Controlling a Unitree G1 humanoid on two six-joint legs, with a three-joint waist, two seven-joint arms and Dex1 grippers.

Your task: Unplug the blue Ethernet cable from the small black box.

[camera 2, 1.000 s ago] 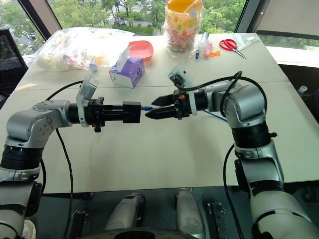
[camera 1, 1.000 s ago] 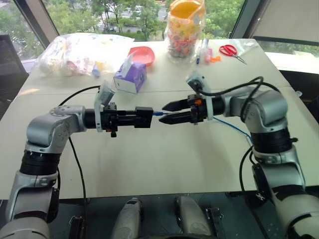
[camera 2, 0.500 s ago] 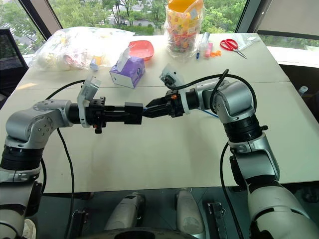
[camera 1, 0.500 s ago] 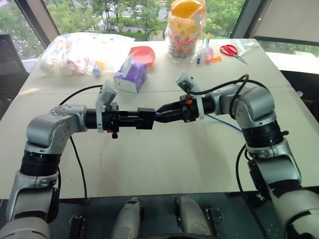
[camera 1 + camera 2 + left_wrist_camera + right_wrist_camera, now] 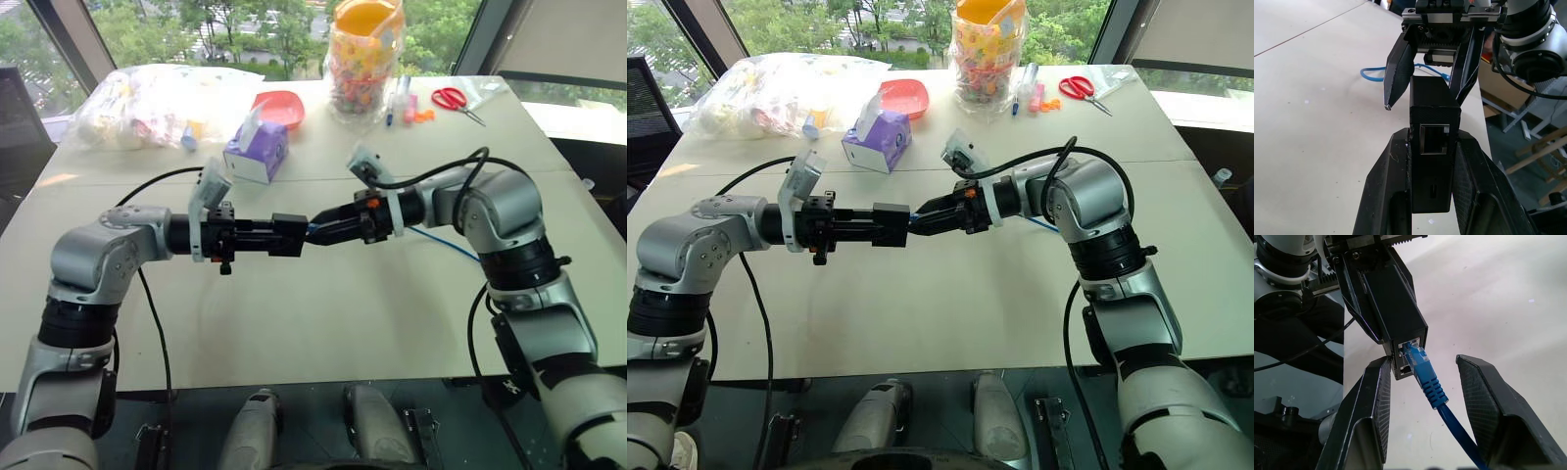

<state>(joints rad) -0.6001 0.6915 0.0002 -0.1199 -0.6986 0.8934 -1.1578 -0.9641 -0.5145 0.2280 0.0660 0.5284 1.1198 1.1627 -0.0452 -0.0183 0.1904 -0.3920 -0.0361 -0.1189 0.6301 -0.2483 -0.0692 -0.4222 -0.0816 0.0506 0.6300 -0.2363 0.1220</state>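
Setting: pale table (image 5: 323,323) by big windows, trees outside, clutter parked along the far edge.
Left gripper (image 5: 1431,142): clamped tight on the small black box (image 5: 286,235), one finger on each side wall, holding it level in the air above the table.
Right gripper (image 5: 1422,377): fingers parted, straddling the blue plug; one finger sits just beside the box's corner, the other stands clear, nothing gripped yet.
Cable: the blue Ethernet cable (image 5: 1429,382) is seated in the box's port facing the right gripper, then trails off under the right forearm and across the table (image 5: 1043,227).
Handling: plug body looks small, hard and light, the ribbed boot behind it a little softer, the cord limp. A latch tab likely needs pressing, so I'd pinch the plug itself, close to the port, not the cord.
Risk: yanking on the cord could strain it or twist the box in the left grip.
Room: open table below and to the robot's right, a straight pull-out path along the forearm looks free.
Far clutter: purple tissue box (image 5: 257,152), snack jar (image 5: 366,61), scissors (image 5: 453,100), all well apart from the action.
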